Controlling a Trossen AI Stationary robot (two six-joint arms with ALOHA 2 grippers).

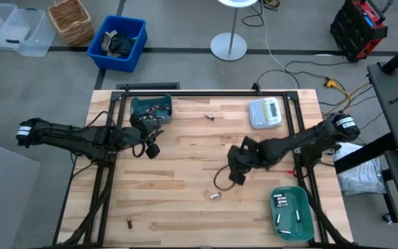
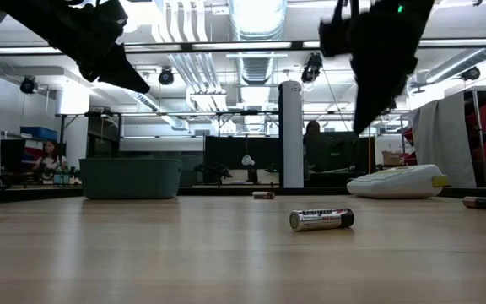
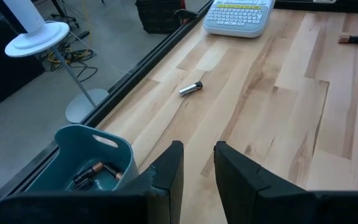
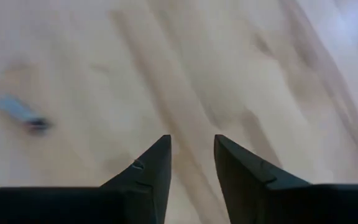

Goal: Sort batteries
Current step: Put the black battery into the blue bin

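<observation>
Loose batteries lie on their sides on the wooden table: one at the far middle point(image 1: 211, 116) point(image 3: 190, 88), a silvery one near the middle point(image 1: 214, 196) point(image 2: 321, 219) point(image 4: 22, 113), and a dark one at the near left point(image 1: 128, 223). My right gripper point(image 1: 235, 173) point(image 4: 191, 155) hangs open above the bare wood, just beyond the silvery battery, with nothing between its fingers. My left gripper point(image 1: 150, 149) point(image 3: 197, 168) waits open and clear of the table beside the teal bin point(image 3: 86, 155), which holds coppery batteries. The green tray point(image 1: 292, 211) holds several light batteries.
A grey-white label maker point(image 1: 266, 113) point(image 3: 238, 15) sits at the far right. Another battery point(image 3: 353, 39) lies farther right on the table. A dark cable loop point(image 1: 220, 181) hangs by my right gripper. Bare wood stretches across the table's middle and near left.
</observation>
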